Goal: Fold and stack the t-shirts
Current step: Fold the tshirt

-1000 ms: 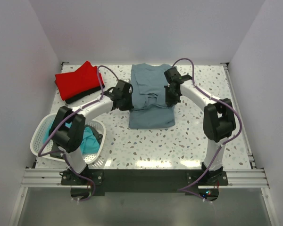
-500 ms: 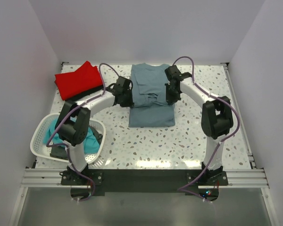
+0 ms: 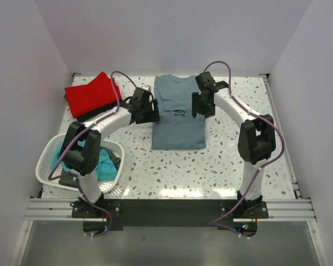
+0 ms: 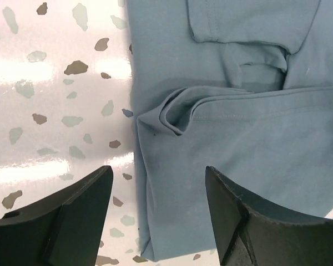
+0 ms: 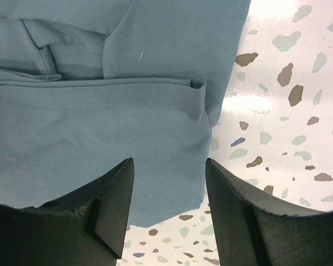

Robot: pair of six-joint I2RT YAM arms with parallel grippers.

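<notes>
Centrally on the speckled tabletop (image 3: 222,160) lies the slate grey-blue t-shirt (image 3: 178,119), folded into a narrow upright rectangle. Its nearer half is smooth, a creased cross-fold with tucked sleeves runs at mid-length, and the collar end points to the frame's top. Both jaws stand spread and empty: the left gripper (image 4: 158,221) straddles the shirt's left edge by the puckered fold, the right gripper (image 5: 166,210) its right edge.
</notes>
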